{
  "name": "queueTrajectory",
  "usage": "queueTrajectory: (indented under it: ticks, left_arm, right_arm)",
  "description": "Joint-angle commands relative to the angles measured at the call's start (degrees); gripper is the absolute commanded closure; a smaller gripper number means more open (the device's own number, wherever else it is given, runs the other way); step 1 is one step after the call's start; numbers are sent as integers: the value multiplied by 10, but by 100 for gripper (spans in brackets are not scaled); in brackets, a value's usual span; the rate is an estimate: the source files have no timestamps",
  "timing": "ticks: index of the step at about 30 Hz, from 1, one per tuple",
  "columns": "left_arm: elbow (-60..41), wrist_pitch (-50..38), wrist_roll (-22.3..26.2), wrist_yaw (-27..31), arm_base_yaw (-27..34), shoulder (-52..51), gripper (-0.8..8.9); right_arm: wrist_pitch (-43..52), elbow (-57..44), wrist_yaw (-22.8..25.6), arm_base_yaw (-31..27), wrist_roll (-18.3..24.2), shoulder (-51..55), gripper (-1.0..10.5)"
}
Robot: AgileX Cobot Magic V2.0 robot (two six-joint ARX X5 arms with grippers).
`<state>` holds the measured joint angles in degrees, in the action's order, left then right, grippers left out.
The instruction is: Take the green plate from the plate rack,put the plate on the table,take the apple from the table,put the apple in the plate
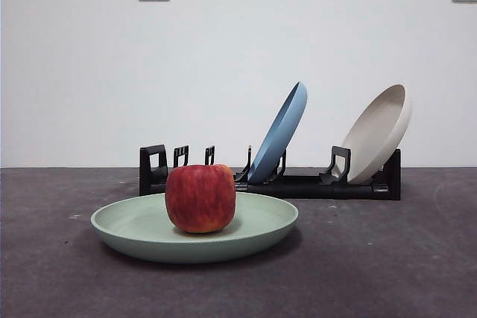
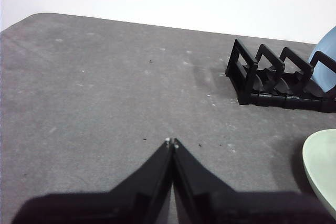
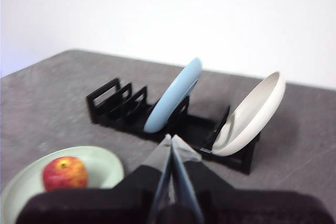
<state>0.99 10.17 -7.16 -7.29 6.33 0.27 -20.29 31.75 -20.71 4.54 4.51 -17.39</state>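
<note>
Both arms hang back above the table (image 1: 417, 273), neither touching anything. The left gripper (image 2: 172, 142) has its jaws pressed together over bare tabletop, near the rack's empty end; the right gripper (image 3: 171, 139) is likewise clenched on nothing, looking down toward the rack (image 1: 298, 184). One apple (image 1: 200, 197) sits upright in the one green plate (image 1: 134, 229), which lies flat in front of the rack. Two plates lean in the rack: one blue plate (image 1: 282, 133), one beige plate (image 1: 378, 133)
</note>
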Motion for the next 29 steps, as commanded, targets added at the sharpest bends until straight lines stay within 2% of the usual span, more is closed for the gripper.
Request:
queueTrajectory:
  ticks: [1,3,5,10,22,29]
  left_arm:
    - [-8,-2,-4,-3,2,-2,816]
    - [-8,-3,-4,-3,2,-2,816]
    - [-8,-3,-4,-3,2,-2,816]
    - [-8,-2,-4,-3,2,-2,816]
    - [-8,-2,-4,-3,2,-2,816]
    - [-8,-2,-4,-3,2,-2,816]
  right_arm:
    - [78,-85,2,-5,3,43,946]
    - [110,-125,18,-5,2,65,946]
    - [129,-159,53,-5,-7,83,946]
    - [130,-219,108,-5,-24,120,946]
    - [129,-312,102,-4,-76,173,946]
    - [105,-314,103,-4,-66,173,946]
